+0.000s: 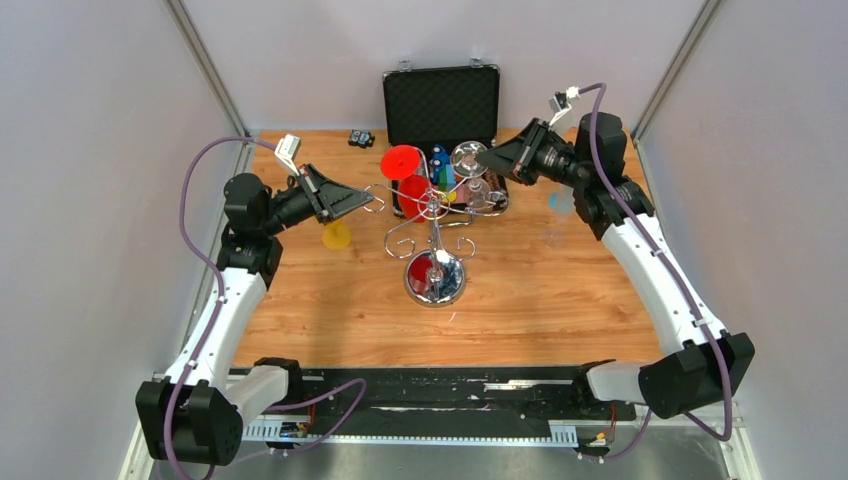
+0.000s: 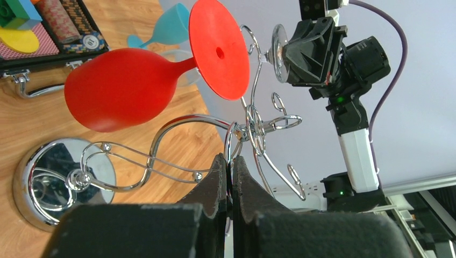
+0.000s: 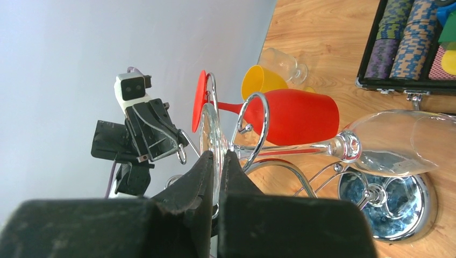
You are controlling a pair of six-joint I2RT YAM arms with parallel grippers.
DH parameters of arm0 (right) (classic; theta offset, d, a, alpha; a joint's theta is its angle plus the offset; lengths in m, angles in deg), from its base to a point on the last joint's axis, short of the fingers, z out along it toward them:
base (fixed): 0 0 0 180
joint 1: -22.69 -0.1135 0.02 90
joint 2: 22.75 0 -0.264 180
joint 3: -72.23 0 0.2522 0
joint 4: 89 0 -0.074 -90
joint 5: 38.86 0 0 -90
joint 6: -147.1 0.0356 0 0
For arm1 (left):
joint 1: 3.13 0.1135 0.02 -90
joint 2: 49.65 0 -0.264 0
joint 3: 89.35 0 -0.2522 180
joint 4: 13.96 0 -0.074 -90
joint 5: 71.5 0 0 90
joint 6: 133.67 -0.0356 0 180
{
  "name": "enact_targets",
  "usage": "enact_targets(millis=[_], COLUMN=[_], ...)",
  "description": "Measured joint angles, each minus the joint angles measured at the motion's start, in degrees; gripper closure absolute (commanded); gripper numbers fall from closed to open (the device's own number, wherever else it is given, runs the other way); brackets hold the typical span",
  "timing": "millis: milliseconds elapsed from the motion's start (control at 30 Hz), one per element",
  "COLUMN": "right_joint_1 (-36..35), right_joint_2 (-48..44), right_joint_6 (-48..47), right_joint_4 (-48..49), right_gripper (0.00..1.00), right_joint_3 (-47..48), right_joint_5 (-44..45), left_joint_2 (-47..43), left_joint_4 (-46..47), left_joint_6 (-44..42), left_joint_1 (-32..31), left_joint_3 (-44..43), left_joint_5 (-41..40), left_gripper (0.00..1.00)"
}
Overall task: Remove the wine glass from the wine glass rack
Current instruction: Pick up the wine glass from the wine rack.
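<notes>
Two pincers are clenched: the right pincer [image 3: 218,158] on the foot of the clear wine glass [image 3: 398,142], likely light, slick and fragile, hung on the wine glass rack [image 1: 435,277]; the left pincer [image 2: 229,161] on a rack wire [image 2: 232,138].

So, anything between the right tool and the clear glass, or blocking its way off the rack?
Nothing between: the right tool grips the clear glass by its foot. The rack's curled wire arm hooks its stem.

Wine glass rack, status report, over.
Left gripper shut on wine glass rack arm. Right gripper shut on clear wine glass foot. Glass not yet off hook. Red glass hangs beside it.
</notes>
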Motion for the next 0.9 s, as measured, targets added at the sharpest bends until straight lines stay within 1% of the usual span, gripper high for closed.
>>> enact_targets(millis=[267,467,900], right_joint_1=[-2.7,-5.1,-6.1], right_joint_2=[0.5,3.1,9.0], right_joint_6=[0.5,0.8,1.0], right_joint_4=[0.7,1.7,2.1], right_gripper=[1.0,1.0,1.0], right_joint_3=[0.0,0.5,6.8], right_joint_5=[-0.3,-0.2,2.0], left_joint_2=[0.0,0.0,0.0], left_joint_4=[-0.2,-0.3,-1.2], left_joint_6=[-0.2,-0.2,-1.1], left_joint_1=[0.0,0.0,0.0], left_joint_3=[0.0,0.0,-0.4], left_joint_5=[-0.5,-0.7,-0.6], left_gripper=[1.0,1.0,1.0])
